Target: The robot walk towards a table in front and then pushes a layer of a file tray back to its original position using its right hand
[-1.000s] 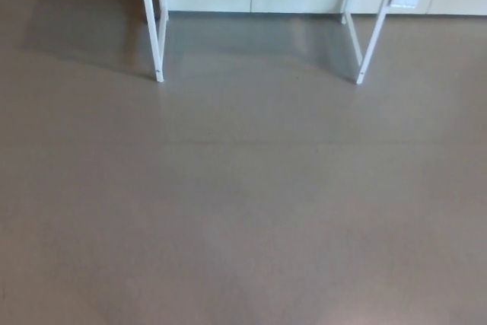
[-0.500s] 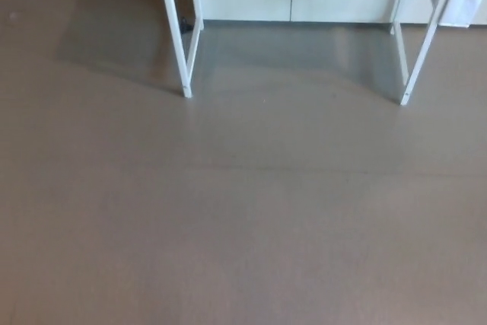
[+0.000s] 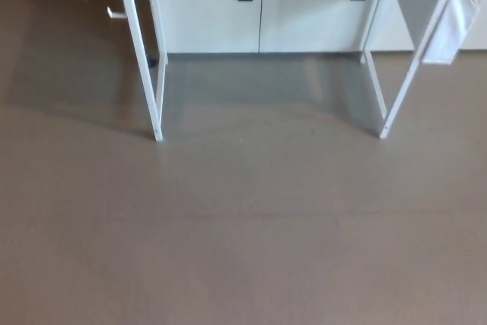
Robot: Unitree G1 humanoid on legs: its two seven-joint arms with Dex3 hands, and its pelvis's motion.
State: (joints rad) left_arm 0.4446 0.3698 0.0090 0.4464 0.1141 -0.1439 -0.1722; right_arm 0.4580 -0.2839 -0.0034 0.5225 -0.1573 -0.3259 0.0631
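Grey-brown floor [image 3: 243, 226]; white bench legs [image 3: 144, 58] ahead, cabinets [image 3: 259, 5] behind. File tray above frame, unseen. Neither hand shows; state unknowable. Tray layer likely light, slides: push its front edge.

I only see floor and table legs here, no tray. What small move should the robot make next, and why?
Probably keep walking forward and tilt the head up. Only the white table legs and the white cabinets behind them show above bare floor; the tabletop, the tray and both hands are out of view, so nothing is in reach yet.
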